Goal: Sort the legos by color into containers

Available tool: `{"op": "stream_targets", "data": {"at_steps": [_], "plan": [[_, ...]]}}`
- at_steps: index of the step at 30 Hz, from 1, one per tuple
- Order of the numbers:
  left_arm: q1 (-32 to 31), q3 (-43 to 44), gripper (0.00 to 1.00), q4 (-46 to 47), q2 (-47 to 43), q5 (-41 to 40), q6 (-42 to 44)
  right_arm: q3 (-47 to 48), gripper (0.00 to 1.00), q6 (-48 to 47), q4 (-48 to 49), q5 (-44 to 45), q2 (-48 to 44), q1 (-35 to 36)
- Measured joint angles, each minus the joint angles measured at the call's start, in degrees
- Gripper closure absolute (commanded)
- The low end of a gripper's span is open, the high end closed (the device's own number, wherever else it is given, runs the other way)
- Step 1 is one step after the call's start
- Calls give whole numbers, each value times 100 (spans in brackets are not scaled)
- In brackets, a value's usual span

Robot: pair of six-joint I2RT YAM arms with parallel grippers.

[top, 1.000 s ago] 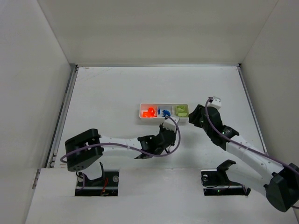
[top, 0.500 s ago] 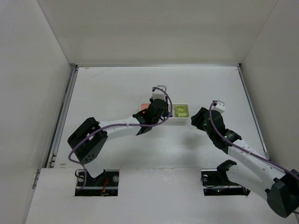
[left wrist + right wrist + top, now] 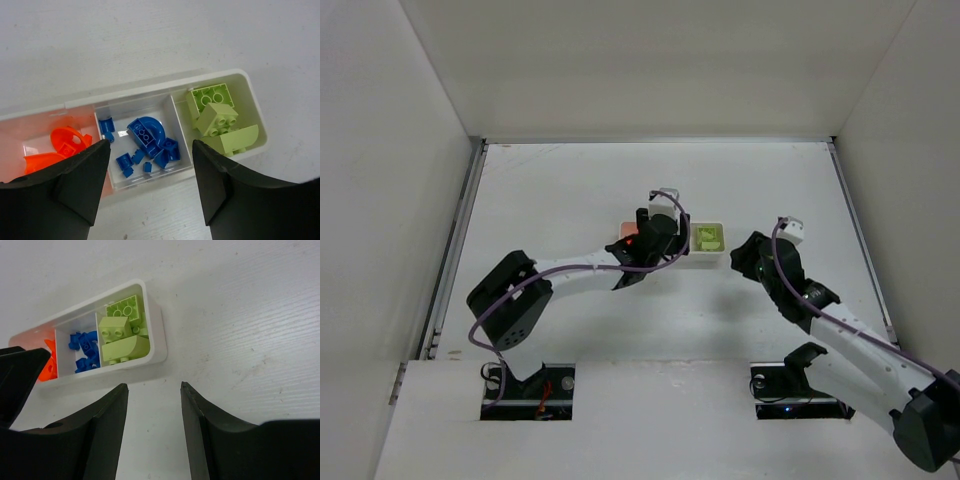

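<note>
Bench (image 3: 570,200): white, walled in; tray (image 3: 150,86) near its middle.
Orange legos (image 3: 60,150): tray's 9 o'clock compartment.
Blue legos (image 3: 147,135): middle compartment.
Green legos (image 3: 217,117): 3 o'clock compartment.
Left gripper (image 3: 149,146): over the tray, jaws spread, empty.
Right gripper (image 3: 152,387): off tray's 3 o'clock end, jaws spread, empty.

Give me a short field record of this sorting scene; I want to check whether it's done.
tray: white, three compartments
one end: orange legos only
middle: blue legos only
other end: green legos only
left gripper: open, empty, over the middle compartment
right gripper: open, empty, near the green end, off the tray
stray legos: none seen outside tray
</note>
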Motion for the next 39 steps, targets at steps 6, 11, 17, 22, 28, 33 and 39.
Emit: {"op": "stream_targets", "data": {"at_steps": [6, 11, 17, 22, 28, 33, 39], "plan": [[-11, -623, 0, -203, -1335, -31, -83, 0, 46, -2, -168, 149, -361, -2], [131, -1523, 0, -614, -3021, -505, -372, -17, 0, 50, -476, 396, -809, -70], [597, -2518, 0, -1738, -4684, -1126, -949, -74, 0, 122, -927, 691, -1537, -278], [1078, -2791, 0, -2618, -5351, -1137, -1388, -74, 0, 188, -1130, 782, -1641, -535], [1539, -3045, 0, -3209, -5987, -1054, -1821, -74, 0, 190, -1384, 833, -1585, -960], [1731, -3045, 0, -3292, -5775, -844, -1937, -133, 0, 168, -1403, 761, -2393, -1325], [1777, -3045, 0, -3276, -5132, -544, -1982, -350, 0, 199, -1285, 529, -2889, -1307]]}}
